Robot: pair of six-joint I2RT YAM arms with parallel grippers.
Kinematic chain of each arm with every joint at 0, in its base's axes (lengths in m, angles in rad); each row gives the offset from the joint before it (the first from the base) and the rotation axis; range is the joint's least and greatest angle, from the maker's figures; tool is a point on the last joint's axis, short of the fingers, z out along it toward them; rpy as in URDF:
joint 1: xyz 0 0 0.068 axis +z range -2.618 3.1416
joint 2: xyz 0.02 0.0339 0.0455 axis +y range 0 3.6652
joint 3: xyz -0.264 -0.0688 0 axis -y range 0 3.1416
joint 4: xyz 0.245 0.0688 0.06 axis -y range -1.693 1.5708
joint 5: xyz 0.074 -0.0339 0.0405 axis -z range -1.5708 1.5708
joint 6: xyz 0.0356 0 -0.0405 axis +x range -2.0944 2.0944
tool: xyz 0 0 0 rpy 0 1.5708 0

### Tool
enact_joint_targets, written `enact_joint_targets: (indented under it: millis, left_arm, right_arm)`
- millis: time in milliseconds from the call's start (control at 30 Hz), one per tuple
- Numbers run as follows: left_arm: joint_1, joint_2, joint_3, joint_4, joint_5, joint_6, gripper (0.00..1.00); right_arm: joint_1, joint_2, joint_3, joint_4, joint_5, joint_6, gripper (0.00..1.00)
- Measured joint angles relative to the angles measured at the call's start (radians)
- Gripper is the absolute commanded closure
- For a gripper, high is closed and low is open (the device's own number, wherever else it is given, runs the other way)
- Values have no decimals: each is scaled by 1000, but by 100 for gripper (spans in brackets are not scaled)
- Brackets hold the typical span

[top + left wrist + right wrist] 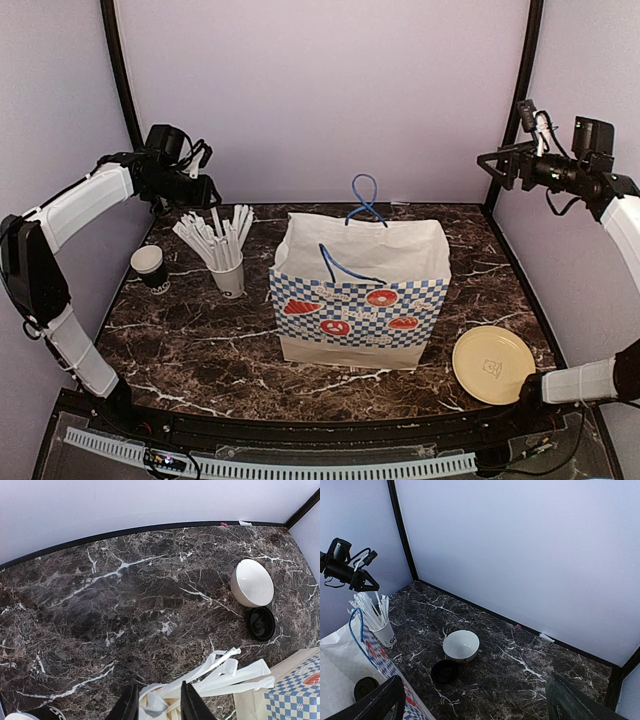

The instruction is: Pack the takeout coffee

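A white paper bag with a blue check band and blue handles (360,290) stands upright and open-mouthed in the middle of the dark marbled worktop (200,350), so cups can be lowered straight in. Left of the bag, past a white cup of white sticks (229,275), a small black paper cup (148,266), white inside, stands upright with no lid, so it looks not ready to pack. A round black plastic lid (445,671) lies flat behind the bag, just beside a white bowl (461,645); I judge it belongs on that cup.

The left tool (157,702) hangs high behind and left of the bag, fingers closing on one of the white sticks. The right tool (475,690) is raised behind and right of the bag, fingers spread wide, empty. The right one probably sits high to stay clear of the handles. A pale yellow round plate (494,365) lies at the bag's front right.

From above, the bag hides the lid and bowl entirely. Inside the bag the right wrist view shows a dark round shape (366,687), perhaps a lidded cup, but it is too small to tell. The left wrist view cuts the open cup off at its bottom corner, and I cannot tell whether it holds anything.
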Motion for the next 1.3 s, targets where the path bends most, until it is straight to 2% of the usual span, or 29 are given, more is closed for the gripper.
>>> enact_joint_targets:
  millis: [67, 200, 433, 567, 767, 933, 1133, 1300]
  left_arm:
    - [0, 13, 6, -1, 6, 1, 86]
    - [0, 22, 14, -3, 19, 6, 99]
    - [1, -2, 85, -47, 23, 11, 100]
    - [1, -90, 161, -102, 14, 19, 100]
    - [1, -309, 282, -142, 51, 22, 100]
    - [1, -459, 306, -115, 220, -6, 100]
    - [-31, -522, 224, 67, 502, -176, 100]
    - [-180, -468, 147, 206, 589, -294, 100]
  right_arm:
    - [0, 0, -1, -1, -2, 0, 1]
    - [0, 0, -1, -1, -4, -1, 1]
    - [0, 0, -1, 0, -10, -2, 1]
    - [0, 2, -1, -1, -21, -6, 1]
    - [0, 9, -1, -1, -32, -16, 1]
    - [0, 14, -1, -9, -43, -19, 1]
    - [0, 15, -1, -9, -58, -19, 2]
    - [0, 14, 0, -9, -62, -21, 1]
